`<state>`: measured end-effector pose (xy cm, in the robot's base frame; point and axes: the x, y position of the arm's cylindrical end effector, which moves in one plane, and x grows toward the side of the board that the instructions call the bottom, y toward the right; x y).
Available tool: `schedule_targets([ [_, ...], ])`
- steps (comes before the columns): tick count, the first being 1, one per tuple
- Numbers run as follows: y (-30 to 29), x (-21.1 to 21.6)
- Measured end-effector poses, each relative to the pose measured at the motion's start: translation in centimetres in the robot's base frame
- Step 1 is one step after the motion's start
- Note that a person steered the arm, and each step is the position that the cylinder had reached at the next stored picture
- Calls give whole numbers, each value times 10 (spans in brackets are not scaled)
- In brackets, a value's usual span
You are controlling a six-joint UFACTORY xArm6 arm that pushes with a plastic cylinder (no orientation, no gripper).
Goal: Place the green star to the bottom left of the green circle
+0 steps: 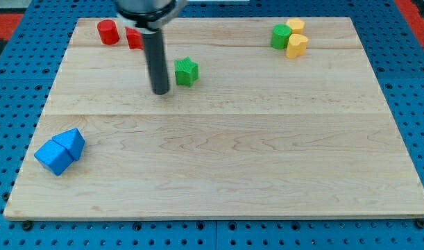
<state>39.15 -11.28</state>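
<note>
No writing shows on the pale wooden board [218, 160], where my tip [161, 91], a jawless rod holding nothing, sits just left of the green star [186, 71].

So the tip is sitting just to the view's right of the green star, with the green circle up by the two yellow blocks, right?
Not quite. In the camera view my tip sits just to the view's left of the green star, not its right. The green circle is indeed at the view's top right, beside the two yellow blocks.
</note>
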Motion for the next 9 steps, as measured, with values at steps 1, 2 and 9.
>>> schedule_targets([
  [1,15,-24],
  [2,107,-29],
  [9,177,-79],
])
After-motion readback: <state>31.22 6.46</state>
